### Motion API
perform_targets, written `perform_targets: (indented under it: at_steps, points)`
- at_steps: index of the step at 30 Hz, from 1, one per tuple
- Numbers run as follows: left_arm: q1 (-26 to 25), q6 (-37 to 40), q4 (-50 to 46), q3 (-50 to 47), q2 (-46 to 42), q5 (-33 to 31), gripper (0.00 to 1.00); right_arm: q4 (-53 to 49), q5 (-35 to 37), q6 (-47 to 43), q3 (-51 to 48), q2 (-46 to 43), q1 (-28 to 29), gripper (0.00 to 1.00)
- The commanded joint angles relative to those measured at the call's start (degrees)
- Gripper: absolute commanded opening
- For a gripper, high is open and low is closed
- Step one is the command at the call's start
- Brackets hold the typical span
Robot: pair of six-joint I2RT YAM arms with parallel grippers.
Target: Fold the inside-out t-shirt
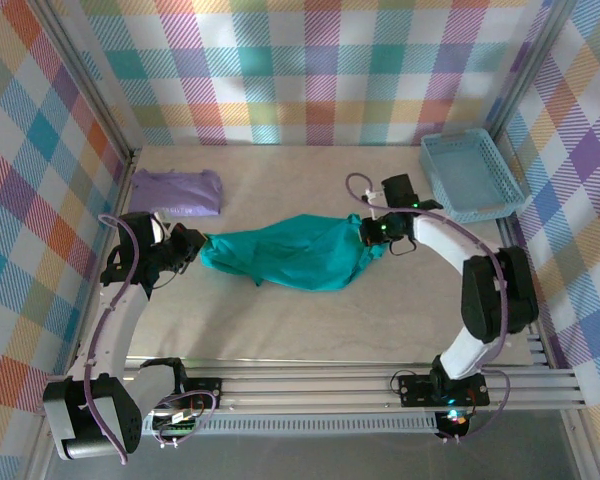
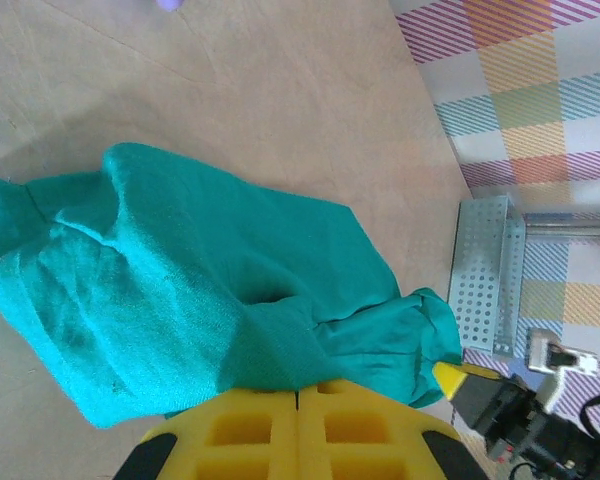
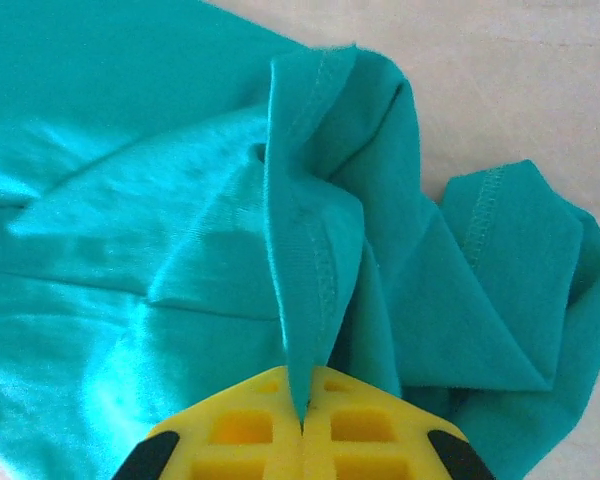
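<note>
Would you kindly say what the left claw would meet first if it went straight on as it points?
The t-shirt: the left claw is shut on its edge and points along it, probably toward the right claw beyond.

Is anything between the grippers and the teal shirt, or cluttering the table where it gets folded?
Nothing visible does. The left gripper and right gripper are each shut on an end of the teal-green cotton t-shirt. The lavender folded garment and light blue plastic basket sit farther back, apart from it.
</note>
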Motion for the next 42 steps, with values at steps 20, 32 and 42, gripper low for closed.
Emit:
perform_targets:
  at_steps: [20, 32, 42]
  points:
    - [13.38, -0.65, -12.48, 35.42, -5.46, 7.61, 0.0, 10.59, -30.91, 17.95, 5.3, -43.39, -25.12, 0.0]
    - [-0.87, 3.72, -8.96, 38.85, 14.9, -17.99, 0.0, 25.05, -19.22, 24.59, 4.01, -25.58, -22.78, 0.0]
    - [-1.03, 6.48, -16.42, 84.19, 35.72, -18.83, 0.0, 21.06, -14.77, 20.41, 34.51, -6.77, -21.31, 0.0]
